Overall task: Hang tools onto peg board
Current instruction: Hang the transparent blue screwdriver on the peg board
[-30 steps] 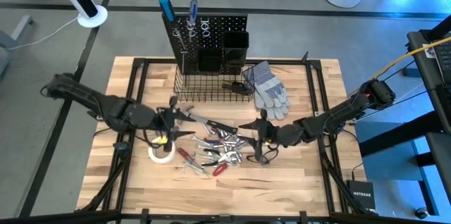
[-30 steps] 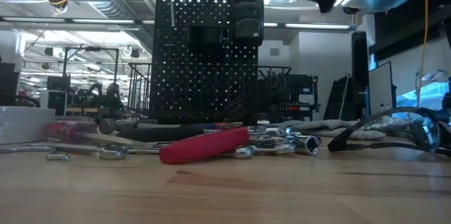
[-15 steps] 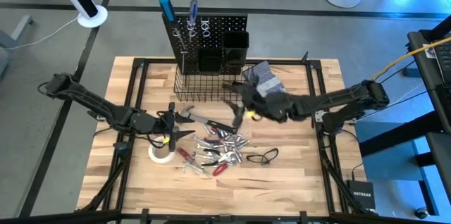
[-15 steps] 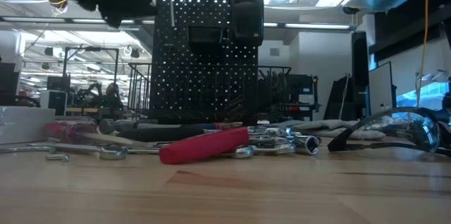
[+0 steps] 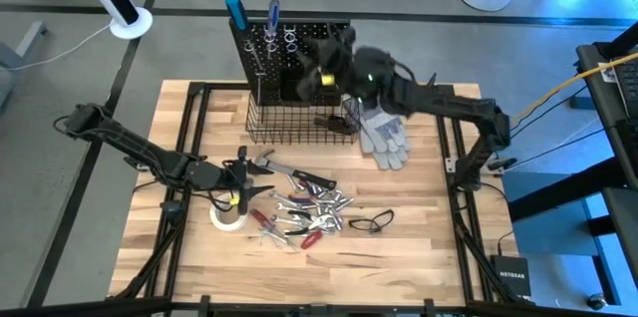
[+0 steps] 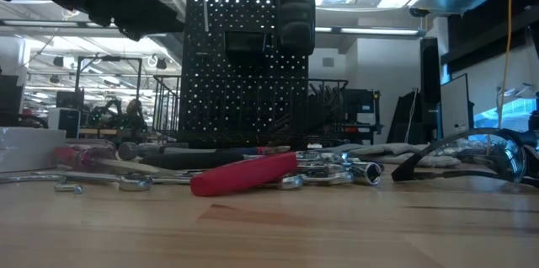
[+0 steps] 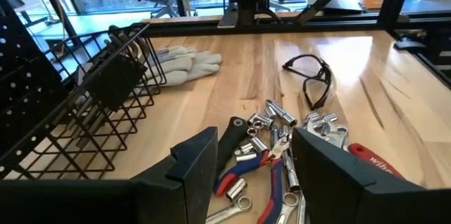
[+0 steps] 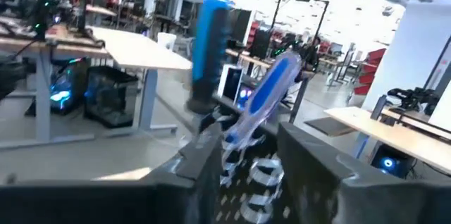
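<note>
From above I see the peg board [image 5: 299,58] upright at the table's far edge, my right gripper [image 5: 317,61] raised against it; whether it pinches anything I cannot tell. My left wrist view shows the left gripper [image 7: 246,164] spread over the tools [image 7: 271,160].

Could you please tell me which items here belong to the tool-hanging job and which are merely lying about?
Job:
black perforated peg board
pile of silver wrenches and red-handled pliers

Lying about:
white tape roll
grey work gloves
black-framed safety glasses
</note>
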Robot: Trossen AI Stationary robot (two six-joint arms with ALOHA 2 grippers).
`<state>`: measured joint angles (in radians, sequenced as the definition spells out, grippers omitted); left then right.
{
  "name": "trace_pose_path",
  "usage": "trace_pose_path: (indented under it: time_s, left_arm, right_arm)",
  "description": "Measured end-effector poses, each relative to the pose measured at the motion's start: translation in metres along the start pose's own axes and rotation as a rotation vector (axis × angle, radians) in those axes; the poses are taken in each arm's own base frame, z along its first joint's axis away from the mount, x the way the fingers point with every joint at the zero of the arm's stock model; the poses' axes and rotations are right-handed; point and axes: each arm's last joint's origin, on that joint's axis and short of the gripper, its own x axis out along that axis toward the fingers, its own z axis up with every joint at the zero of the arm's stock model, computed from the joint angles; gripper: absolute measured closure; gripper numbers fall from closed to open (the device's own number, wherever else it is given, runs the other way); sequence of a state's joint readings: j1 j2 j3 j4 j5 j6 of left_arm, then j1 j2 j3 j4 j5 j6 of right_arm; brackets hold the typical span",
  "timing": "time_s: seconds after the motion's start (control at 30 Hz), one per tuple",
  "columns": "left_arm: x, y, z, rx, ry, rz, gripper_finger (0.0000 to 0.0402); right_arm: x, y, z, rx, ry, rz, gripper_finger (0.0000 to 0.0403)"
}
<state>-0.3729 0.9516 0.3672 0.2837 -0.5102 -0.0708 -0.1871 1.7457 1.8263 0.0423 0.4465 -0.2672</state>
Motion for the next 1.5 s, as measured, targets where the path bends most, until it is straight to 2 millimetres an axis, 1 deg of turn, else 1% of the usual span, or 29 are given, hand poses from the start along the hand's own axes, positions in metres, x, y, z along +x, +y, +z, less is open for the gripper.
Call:
trace_pose_path:
  time_s: [0.07,0.2,0.33,0.47,0.6,0.7,0.87,1.07,1.13,1.5]
  left_arm:
    - [0.0,0.0,0.0,0.006,0.001,0.002,0.0229]
    - [0.0,0.0,-0.001,0.074,0.006,0.004,0.0229]
    - [0.0,0.001,-0.002,0.144,0.016,0.03,0.0229]
    - [0.0,0.003,-0.001,0.207,0.017,0.09,0.0229]
    - [0.0,0.006,-0.001,0.275,0.023,0.165,0.0229]
    - [0.002,0.011,-0.001,0.296,0.033,0.194,0.0229]
    - [0.005,0.018,-0.001,0.305,0.047,0.23,0.0229]
    - [0.006,0.023,-0.001,0.323,0.058,0.257,0.0229]
    - [0.007,0.024,-0.001,0.323,0.061,0.261,0.0229]
    - [0.007,0.024,-0.001,0.31,0.06,0.263,0.0229]
  right_arm:
    - [0.015,-0.009,-0.003,0.002,-0.013,-0.002,0.0287]
    - [0.041,-0.023,-0.012,-0.002,-0.017,-0.039,0.0331]
    - [0.063,-0.038,-0.023,-0.008,-0.009,-0.085,0.0366]
    - [0.08,-0.052,-0.033,-0.013,-0.005,-0.119,0.0389]
    - [0.093,-0.059,-0.041,0.002,-0.035,-0.074,0.0398]
    - [0.098,-0.063,-0.044,0.037,-0.075,-0.057,0.0395]
    - [0.099,-0.061,-0.044,0.044,-0.094,-0.024,0.0382]
    - [0.098,-0.057,-0.039,0.015,-0.176,0.136,0.0381]
    - [0.098,-0.056,-0.039,-0.011,-0.179,0.14,0.0381]
    - [0.097,-0.057,-0.037,-0.01,-0.172,0.13,0.038]
